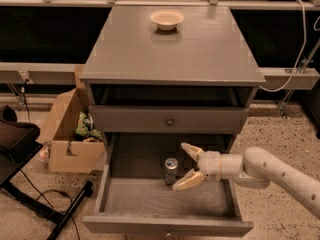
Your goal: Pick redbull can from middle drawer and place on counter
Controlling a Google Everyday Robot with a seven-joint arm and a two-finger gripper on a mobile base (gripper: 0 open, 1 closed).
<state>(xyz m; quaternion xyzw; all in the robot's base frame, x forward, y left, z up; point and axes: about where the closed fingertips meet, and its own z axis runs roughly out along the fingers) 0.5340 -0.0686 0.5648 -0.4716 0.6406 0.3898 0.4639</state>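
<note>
The redbull can (171, 170) stands upright on the floor of the open middle drawer (130, 199), near its back centre. My gripper (187, 166) is inside the drawer just right of the can, reaching in from the right. Its two cream fingers (187, 181) are spread wide, one behind and one in front, with the can just left of the gap between them. The fingers are close to the can but do not grip it. The grey counter (195, 49) is the cabinet's flat top above.
A shallow cream bowl (167, 19) sits at the back of the counter. A shut knobbed drawer front (170, 120) is above the open drawer. An open cardboard box (67, 134) stands on the floor at left, with a black stand and cable (30, 194) nearby.
</note>
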